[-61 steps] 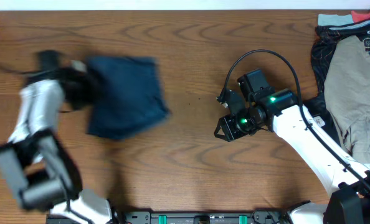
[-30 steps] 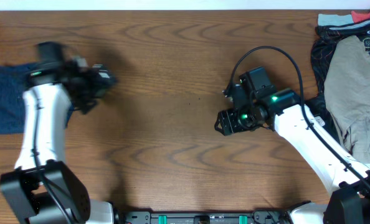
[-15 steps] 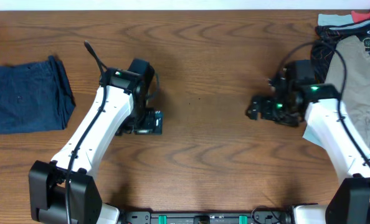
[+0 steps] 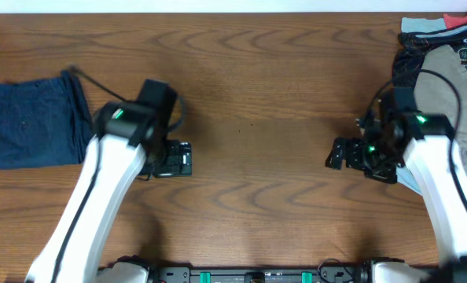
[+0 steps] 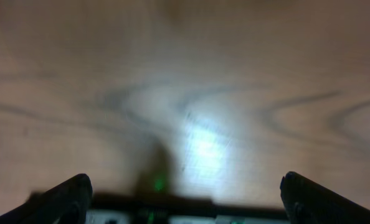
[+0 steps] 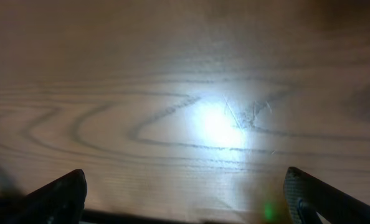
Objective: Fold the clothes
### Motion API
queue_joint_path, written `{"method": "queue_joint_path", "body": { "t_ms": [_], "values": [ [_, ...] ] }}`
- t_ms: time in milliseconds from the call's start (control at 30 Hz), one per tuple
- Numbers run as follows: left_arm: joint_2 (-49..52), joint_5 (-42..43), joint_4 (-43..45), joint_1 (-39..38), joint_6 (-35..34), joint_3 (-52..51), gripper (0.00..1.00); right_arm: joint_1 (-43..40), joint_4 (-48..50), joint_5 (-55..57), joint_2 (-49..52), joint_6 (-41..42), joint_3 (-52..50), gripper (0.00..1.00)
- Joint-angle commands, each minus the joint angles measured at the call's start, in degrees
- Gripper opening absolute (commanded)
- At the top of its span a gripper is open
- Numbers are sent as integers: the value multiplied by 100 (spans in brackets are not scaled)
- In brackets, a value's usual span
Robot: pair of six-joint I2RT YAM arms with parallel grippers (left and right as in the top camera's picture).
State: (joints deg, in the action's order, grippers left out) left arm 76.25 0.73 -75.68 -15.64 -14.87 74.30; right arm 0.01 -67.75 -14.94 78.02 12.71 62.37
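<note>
- Overhead, we see the navy shorts (image 4: 29, 126) lying compactly folded at the table's (image 4: 249, 71) far left edge; the folding looks finished.
- Mid-table, the left gripper (image 4: 174, 159) hovers spread wide, empty.
- Beside the beige garment (image 4: 450, 110), the right gripper (image 4: 342, 154) is likewise spread, holding nothing.

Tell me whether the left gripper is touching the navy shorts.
Apart. The overhead view shows bare table between the left gripper and the shorts, which lie farther left.
</note>
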Motion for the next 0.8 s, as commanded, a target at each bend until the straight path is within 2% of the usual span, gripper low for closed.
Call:
{"method": "queue_joint_path", "body": {
  "t_ms": [0, 67, 267, 367, 533, 767],
  "values": [
    [-1119, -129, 313, -20, -37, -131, 98, -24, 160, 192, -907, -120, -11, 99],
    [-1919, -166, 737, -116, -35, -271, 98, 50, 549, 507, -1757, -118, -195, 95],
    [-3960, -188, 1482, -234, -22, -595, 98, 188, 1554, 1290, -4391, -98, -992, 99],
    [-4590, -186, 1587, -234, -22, -595, 98, 188, 1506, 1322, -5281, -96, -1071, 99],
    [-5348, -186, 1530, -234, -22, -595, 98, 188, 1394, 1320, -6378, -96, -1071, 99],
    [-5665, -186, 1488, -234, -22, -595, 98, 188, 1373, 1322, -6865, -96, -1071, 99]
  ]
}}
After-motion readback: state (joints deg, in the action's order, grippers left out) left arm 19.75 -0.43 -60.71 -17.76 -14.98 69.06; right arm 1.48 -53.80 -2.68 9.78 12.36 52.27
